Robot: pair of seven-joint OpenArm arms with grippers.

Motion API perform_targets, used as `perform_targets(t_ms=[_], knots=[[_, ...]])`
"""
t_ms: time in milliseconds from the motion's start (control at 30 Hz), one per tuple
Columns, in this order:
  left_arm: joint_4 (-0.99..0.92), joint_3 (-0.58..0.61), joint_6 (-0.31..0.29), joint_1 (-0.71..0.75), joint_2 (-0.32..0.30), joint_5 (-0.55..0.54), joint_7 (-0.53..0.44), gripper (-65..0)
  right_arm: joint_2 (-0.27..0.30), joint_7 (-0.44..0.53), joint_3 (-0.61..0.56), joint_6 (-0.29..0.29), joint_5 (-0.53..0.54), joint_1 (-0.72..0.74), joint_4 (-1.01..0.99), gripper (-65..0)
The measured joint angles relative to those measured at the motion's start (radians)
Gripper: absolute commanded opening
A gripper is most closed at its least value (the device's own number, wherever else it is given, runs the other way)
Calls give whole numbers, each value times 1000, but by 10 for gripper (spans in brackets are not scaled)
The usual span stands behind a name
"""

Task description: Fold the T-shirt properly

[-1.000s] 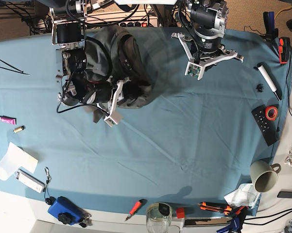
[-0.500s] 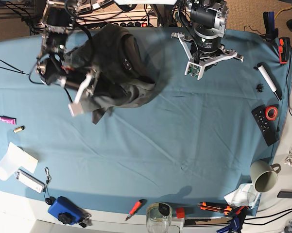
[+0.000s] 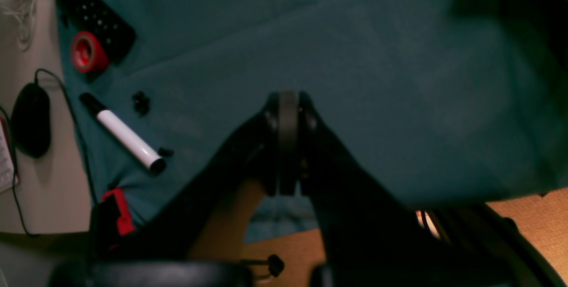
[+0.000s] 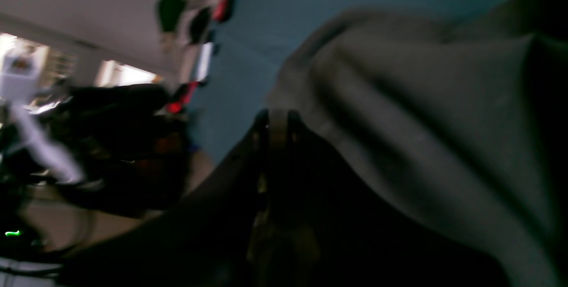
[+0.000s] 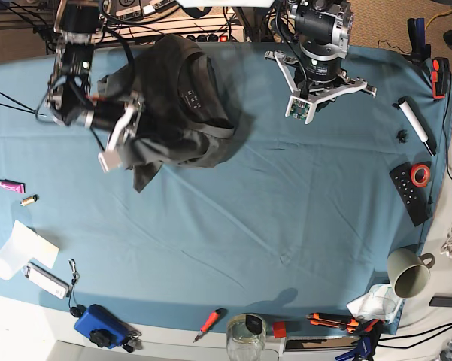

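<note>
The T-shirt (image 5: 177, 113) is bunched in a dark crumpled heap up around 11 o'clock on the teal cloth (image 5: 271, 218), close to the far edge, with one floppy corner hanging down toward the middle. The right gripper (image 5: 116, 139) is at the shirt's 9 o'clock side, right against the fabric. In its wrist view the fingers (image 4: 275, 145) look pressed together and grey folds sit just beside them, but it's too blurry to tell if any cloth is actually pinched.

The left gripper (image 5: 304, 105) hangs over bare cloth at about 1 o'clock, well apart from the shirt. Its fingers (image 3: 286, 140) are together with nothing between them.

Room-wise, the whole centre and the 6 o'clock half of the cloth is open. The clutter sits along the edges:
- marker (image 5: 415, 124), remote (image 5: 410, 192) and red tape roll (image 5: 420, 174) at 3 o'clock
- mug (image 5: 408, 272) at 4 o'clock
- screwdriver (image 5: 208, 323) and glass jar (image 5: 246, 337) at 6 o'clock
- blue box (image 5: 101, 327) at 7 o'clock
- black zip ties (image 5: 15, 104) at 10 o'clock
</note>
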Motion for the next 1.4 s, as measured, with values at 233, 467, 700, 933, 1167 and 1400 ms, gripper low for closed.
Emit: perform_targets(t_ms=[233, 467, 700, 933, 1167, 1400], knots=[[0, 0, 0, 0, 0, 0, -1, -650, 1, 1, 0, 0, -98, 120, -1, -638], [0, 0, 0, 0, 0, 0, -1, -650, -1, 0, 74, 0, 103, 162, 14, -638], [0, 0, -2, 19, 0, -2, 7, -650, 84, -8, 278, -2, 91, 59, 128, -638], [0, -174, -4, 17, 1, -88, -18, -650, 142, -7, 438, 0, 101, -154, 358, -638], [0, -476, -107, 31, 0, -391, -28, -650, 142, -4, 587, 0, 109, -323, 489, -638], [0, -682, -165, 110, 3, -501, -5, -650, 86, -5, 678, 0, 106, -462, 500, -638]])
